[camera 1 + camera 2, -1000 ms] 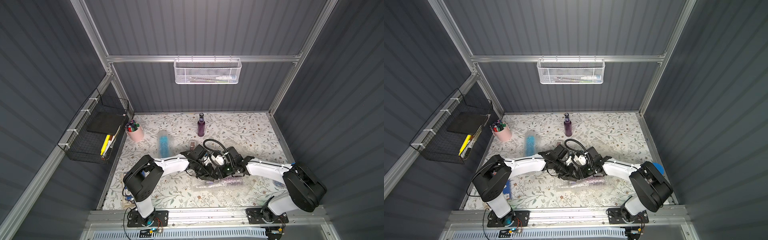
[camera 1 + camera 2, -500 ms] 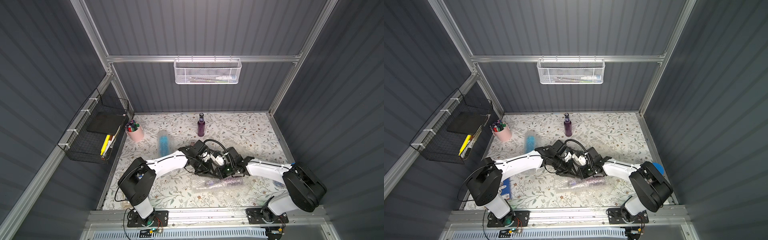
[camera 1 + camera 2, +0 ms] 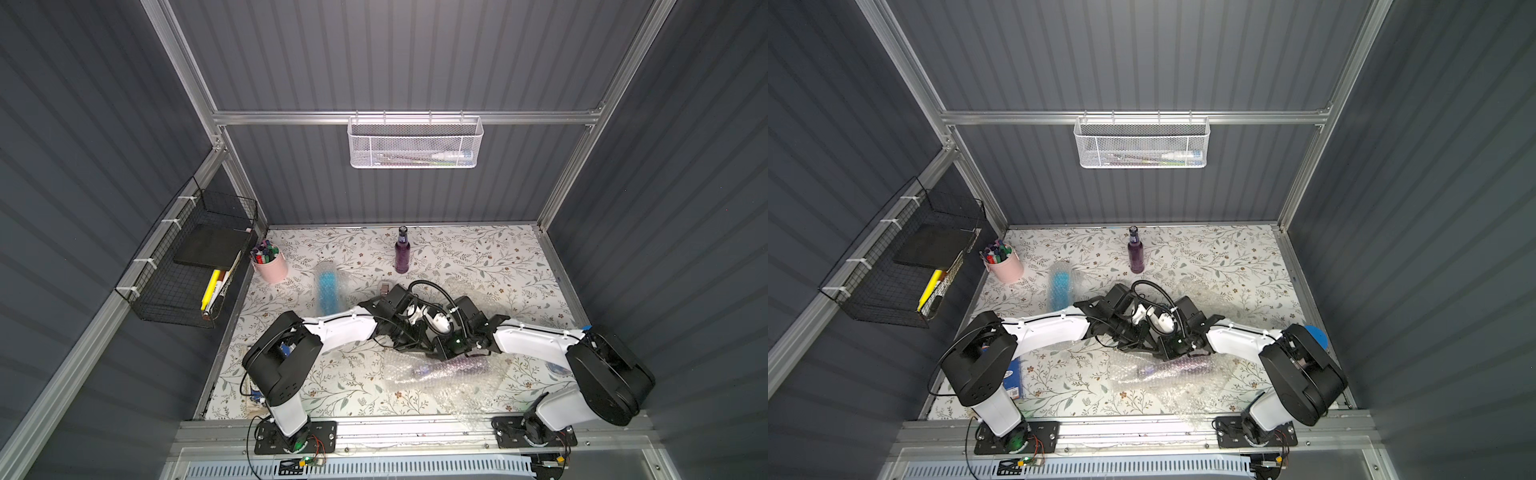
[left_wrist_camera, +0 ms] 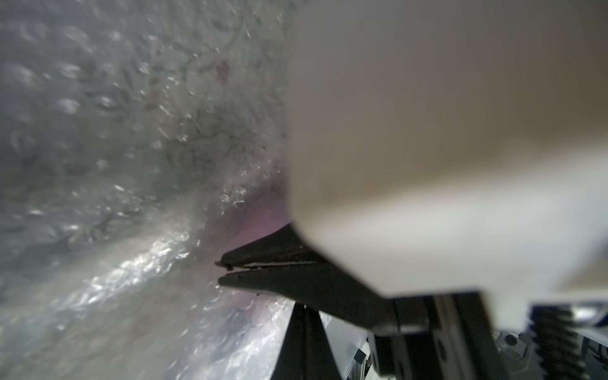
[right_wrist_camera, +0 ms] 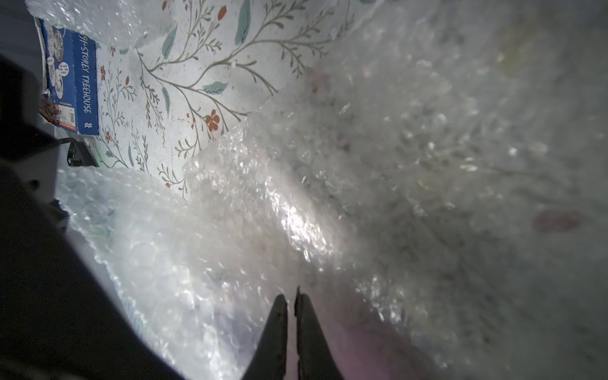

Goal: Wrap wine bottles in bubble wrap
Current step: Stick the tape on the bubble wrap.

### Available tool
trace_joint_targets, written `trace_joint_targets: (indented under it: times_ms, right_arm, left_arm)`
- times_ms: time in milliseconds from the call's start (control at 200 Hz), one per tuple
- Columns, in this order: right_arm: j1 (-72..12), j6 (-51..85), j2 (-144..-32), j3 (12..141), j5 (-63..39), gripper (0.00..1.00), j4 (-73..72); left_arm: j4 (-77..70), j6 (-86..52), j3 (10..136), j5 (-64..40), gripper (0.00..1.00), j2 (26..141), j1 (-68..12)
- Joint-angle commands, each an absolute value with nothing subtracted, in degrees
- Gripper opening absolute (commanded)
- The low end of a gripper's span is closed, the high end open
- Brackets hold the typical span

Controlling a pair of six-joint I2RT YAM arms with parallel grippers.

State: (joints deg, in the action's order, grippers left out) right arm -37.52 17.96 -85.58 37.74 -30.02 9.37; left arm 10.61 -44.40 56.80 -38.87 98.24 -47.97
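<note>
A dark purple wine bottle (image 3: 457, 365) lies on its side near the table's front, inside a crinkly sheet of bubble wrap (image 3: 469, 388). My right gripper (image 5: 291, 297) sits at the sheet's far edge, shut on a thin fold of it, with purple glass (image 5: 355, 342) close beside the tips. My left gripper (image 4: 302, 307) is shut right beside it; its tips are hidden behind the right gripper's fingers (image 4: 263, 260), so nothing shows in its grip. A blue bottle (image 3: 326, 291) lies wrapped at the back left. Another purple bottle (image 3: 402, 251) stands bare at the back.
A second bubble wrap sheet (image 3: 482, 295) lies behind the right arm. A pink cup of pens (image 3: 272, 266) stands at the back left, under a black wire basket (image 3: 195, 257). A blue book (image 5: 72, 82) lies by the left arm's base. A white mesh basket (image 3: 415, 143) hangs on the back wall.
The left arm reached in beside the right gripper at the wrap's far edge, and its jaws closed. The right arm stayed put.
</note>
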Motion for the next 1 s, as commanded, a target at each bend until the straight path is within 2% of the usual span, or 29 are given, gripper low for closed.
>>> trace_joint_targets:
  times_ms: [0, 170, 295, 410, 555, 840, 996]
  right_arm:
    - [-38.4, 17.7, -85.2, 36.4, -31.2, 0.12, 10.0]
    - [-38.4, 17.8, -85.7, 36.7, -30.8, 0.12, 10.0]
    - [-38.3, 18.6, -85.1, 36.5, -30.4, 0.12, 9.6]
    - [-38.3, 18.7, -85.7, 36.9, -31.0, 0.11, 9.2]
    - [-38.3, 18.9, -85.4, 37.1, -30.5, 0.11, 9.5]
    - [-38.3, 19.3, -84.2, 36.6, -30.9, 0.11, 9.2]
    - [-38.3, 19.4, -82.9, 36.1, -31.3, 0.11, 8.8]
  left_arm:
    - [9.2, -44.9, 53.9, -42.1, 0.05, 94.8, -49.2]
    - [-4.6, -51.7, 50.2, -44.8, 0.04, 95.7, -49.9]
    - [3.1, -48.6, 49.9, -43.5, 0.05, 92.7, -49.9]
    - [-3.9, -52.2, 48.3, -42.8, 0.06, 92.1, -50.6]
    - [-3.8, -51.2, 50.0, -44.1, 0.05, 95.6, -52.4]
    - [4.7, -47.4, 49.0, -40.1, 0.05, 95.4, -52.7]
    - [4.7, -47.3, 49.4, -39.5, 0.04, 96.5, -53.1]
